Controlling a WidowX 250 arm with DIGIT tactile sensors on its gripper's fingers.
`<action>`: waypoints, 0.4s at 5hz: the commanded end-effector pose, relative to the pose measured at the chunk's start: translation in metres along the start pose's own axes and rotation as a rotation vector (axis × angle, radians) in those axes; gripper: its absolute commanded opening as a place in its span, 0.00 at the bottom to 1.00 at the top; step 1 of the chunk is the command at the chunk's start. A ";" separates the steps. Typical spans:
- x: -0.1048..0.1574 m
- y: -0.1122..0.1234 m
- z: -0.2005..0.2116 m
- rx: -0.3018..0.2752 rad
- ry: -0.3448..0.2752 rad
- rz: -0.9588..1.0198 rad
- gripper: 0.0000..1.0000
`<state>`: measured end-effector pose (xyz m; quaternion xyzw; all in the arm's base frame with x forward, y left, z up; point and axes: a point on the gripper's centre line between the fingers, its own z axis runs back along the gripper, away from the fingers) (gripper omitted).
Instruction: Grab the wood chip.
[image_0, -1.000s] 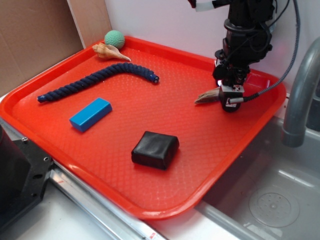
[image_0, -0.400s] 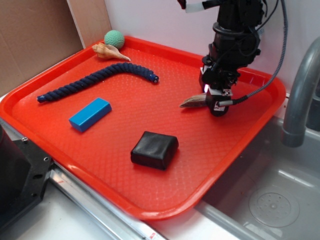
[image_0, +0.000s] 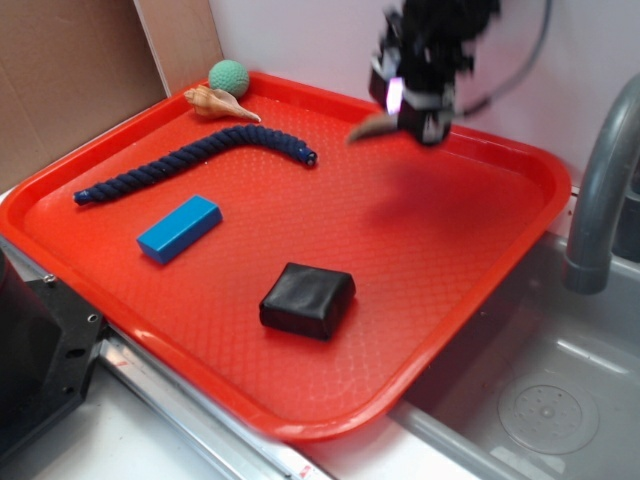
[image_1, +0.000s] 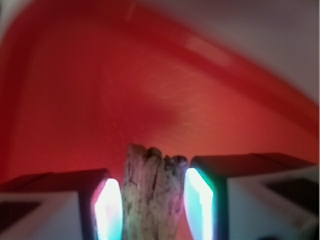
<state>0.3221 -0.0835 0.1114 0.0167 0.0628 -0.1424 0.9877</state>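
The wood chip sits clamped between the two fingers, its pointed end sticking out toward nine o'clock in the exterior view, held above the red tray at about one o'clock. A second ago it lay on the tray near three o'clock; now it is lifted. Below lie a black pouch, blue block, navy rope, seashell and green ball, none blocking.

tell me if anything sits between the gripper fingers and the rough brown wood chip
Nothing visible does. The gripper is closed directly on the rough brown wood chip, one finger against each side, and holds it in the air above the red plastic tray.
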 end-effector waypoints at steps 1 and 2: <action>-0.084 -0.006 0.113 0.002 -0.182 0.410 0.00; -0.101 -0.004 0.148 0.008 -0.194 0.412 0.00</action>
